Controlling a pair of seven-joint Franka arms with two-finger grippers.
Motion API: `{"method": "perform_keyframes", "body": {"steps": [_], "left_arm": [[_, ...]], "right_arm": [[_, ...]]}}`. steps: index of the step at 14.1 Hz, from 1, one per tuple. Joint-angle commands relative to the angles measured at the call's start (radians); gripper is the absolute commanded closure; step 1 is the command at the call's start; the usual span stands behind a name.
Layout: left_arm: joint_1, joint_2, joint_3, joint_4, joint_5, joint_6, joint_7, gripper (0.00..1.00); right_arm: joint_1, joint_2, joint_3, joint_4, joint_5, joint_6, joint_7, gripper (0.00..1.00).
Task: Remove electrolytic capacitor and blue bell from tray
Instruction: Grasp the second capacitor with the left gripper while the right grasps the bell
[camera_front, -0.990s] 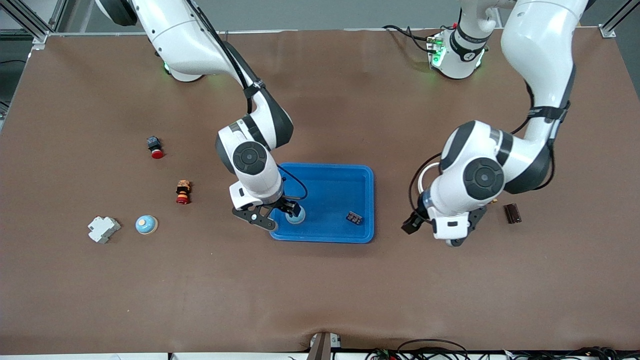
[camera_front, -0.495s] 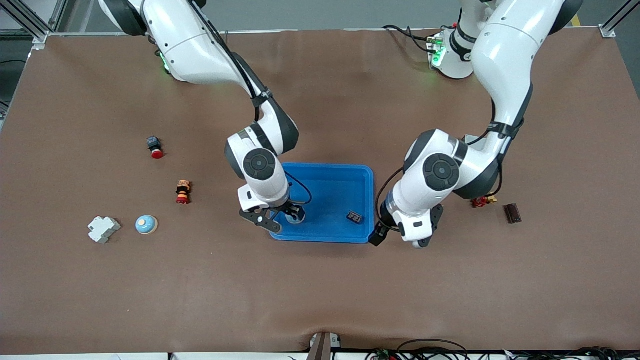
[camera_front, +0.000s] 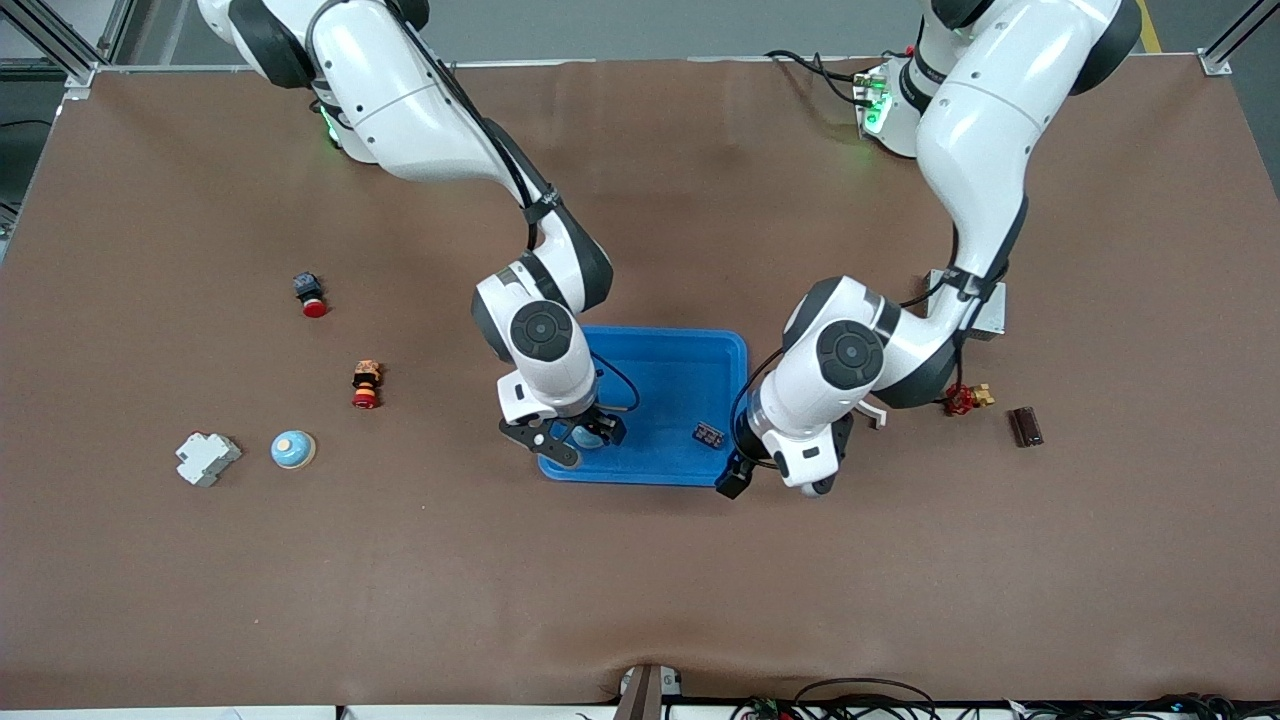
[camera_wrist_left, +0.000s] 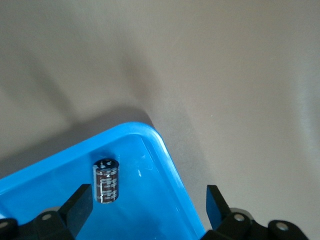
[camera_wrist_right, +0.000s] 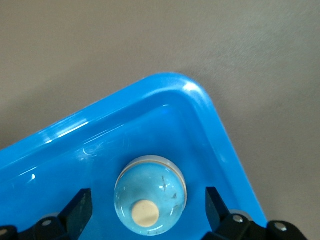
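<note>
A blue tray (camera_front: 655, 333) lies mid-table. In it rests a light blue bell (camera_wrist_right: 150, 194) with a cream button, at the corner toward the right arm's end nearest the front camera. My right gripper (camera_wrist_right: 148, 209) hangs open just above the bell, a finger on each side with gaps showing. A dark brown capacitor (camera_front: 709, 434) lies on its side in the tray toward the left arm's end. My left gripper (camera_wrist_left: 148, 206) is open over that corner of the tray (camera_wrist_left: 167, 152), the capacitor (camera_wrist_left: 106, 181) close by one finger, untouched.
On the table toward the right arm's end are a second blue bell (camera_front: 293, 449), a white block (camera_front: 207, 458) and two red-tipped buttons (camera_front: 366, 385) (camera_front: 310, 295). Toward the left arm's end lie a red-and-yellow part (camera_front: 966, 398), a brown block (camera_front: 1024, 426) and a grey bracket (camera_front: 985, 312).
The left arm swung from beside the brown block to the tray's corner over the capacitor. The right gripper shifted slightly along the tray above the bell. Both stayed open.
</note>
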Motion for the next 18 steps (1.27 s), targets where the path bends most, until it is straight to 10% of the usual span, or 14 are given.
{"method": "perform_keyframes", "body": {"steps": [1,14,16,18], "left_arm": [[-0.042,0.047,0.017,0.029,-0.008,0.036,-0.017,0.0],[-0.088,0.081,0.055,0.004,-0.002,0.022,-0.017,0.0],[-0.096,0.087,0.058,0.001,-0.002,0.022,-0.018,0.0],[-0.096,0.093,0.058,0.001,-0.002,0.021,-0.018,0.0]], "right_arm": [[0.011,0.025,-0.009,0.04,-0.013,-0.004,0.031,0.0],[0.022,0.03,-0.009,0.04,-0.014,-0.004,0.052,0.0],[0.021,0.03,-0.009,0.04,-0.011,-0.006,0.052,0.21],[0.022,0.028,-0.009,0.04,-0.007,-0.006,0.054,0.68]]}}
